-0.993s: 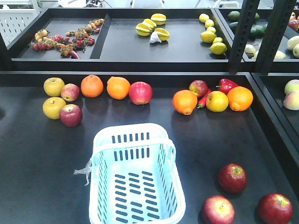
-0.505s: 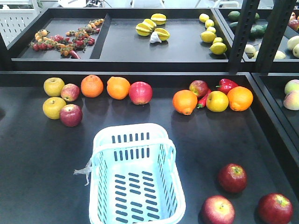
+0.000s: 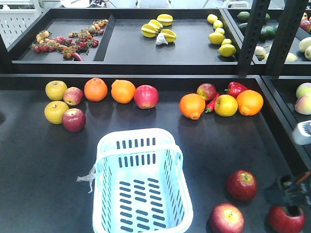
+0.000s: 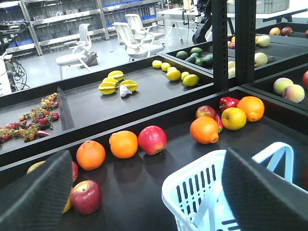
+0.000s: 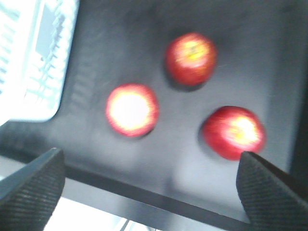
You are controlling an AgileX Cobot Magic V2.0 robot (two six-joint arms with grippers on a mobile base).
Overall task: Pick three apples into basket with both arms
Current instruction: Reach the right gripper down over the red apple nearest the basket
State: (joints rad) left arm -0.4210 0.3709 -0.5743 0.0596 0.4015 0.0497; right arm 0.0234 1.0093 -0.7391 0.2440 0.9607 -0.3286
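The black desk [image 3: 39,160] spreads wide beneath both pincers. On it stands the basket [image 3: 141,194], a rectangle of pale blue-white plastic with rows of vertical slots. It sits just ahead of the left pincer [image 4: 147,159], toward that pincer's right finger, and well to the left of the right pincer [image 3: 289,193], beyond the fruit. The left pincer is spread wide with nothing between its fingers. The right pincer, blurred near the desk's right edge, is likewise spread wide and grips nothing. The three apples [image 5: 191,57] lie on the desk in a loose triangle under and ahead of the right pincer, apart from one another and outside the basket. They are round and deep dark red, each with a yellowish patch and faint streaks around the stem. The right apple [image 3: 286,221] lies directly below the right pincer and is partly hidden by it; whether they touch cannot be told. The rear apple [image 3: 241,185] and the left apple [image 3: 226,218] lie to that pincer's left, between it and the basket.
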